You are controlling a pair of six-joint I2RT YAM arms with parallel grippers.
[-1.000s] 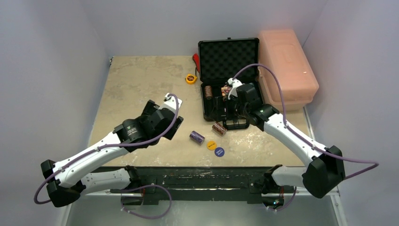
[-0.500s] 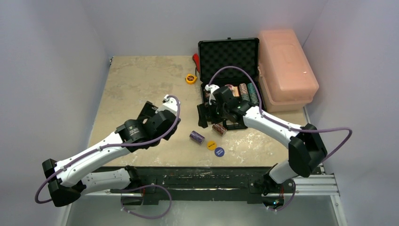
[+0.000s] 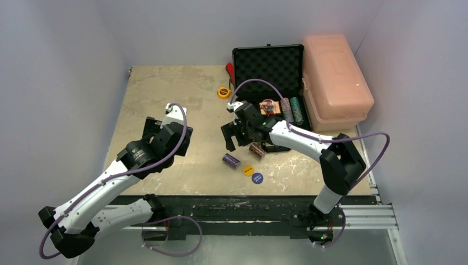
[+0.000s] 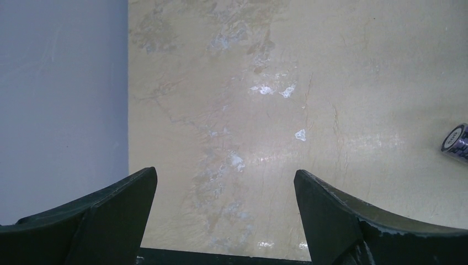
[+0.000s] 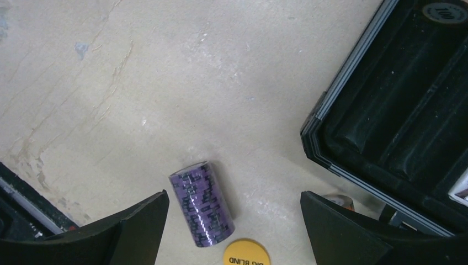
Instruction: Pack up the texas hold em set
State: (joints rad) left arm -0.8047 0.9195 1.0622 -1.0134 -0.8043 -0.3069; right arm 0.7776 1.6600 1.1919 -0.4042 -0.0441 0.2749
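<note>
Right wrist view looks straight down on the purple chip stack (image 5: pixel 204 204), which lies on its side on the table (image 5: pixel 110 83). The right gripper (image 5: pixel 234 194) is spread wide above it and holds nothing. I'd judge the step in hand to be lifting that roll for the case.

From where I stand, the care is all in the lineup. The stack sits nearer one finger than the other, so the jaws want centring first. It is round and could roll off, so they should come down low and close about the middle of its length. I can't tell whether the chips are bound together; if loose, a gentle squeeze matters. The yellow button (image 5: pixel 246 255) lies just beside the stack's near end and should not get caught in the pinch.

The left gripper (image 4: pixel 224 172) hangs wide and empty over bare table, well apart from all this.

As for the set, the black briefcase (image 3: pixel 269 66) stands open at the far right of the table, its lid up and showing bumpy foam. Three chip stacks (image 3: pixel 286 109) already sit in the tray's far slots, while the near channels look dark and unfilled. A brown chip stack (image 3: pixel 256 150) lies on the table just beside the case's front edge. The blue button (image 3: pixel 257 178) rests nearest the arm bases
</note>
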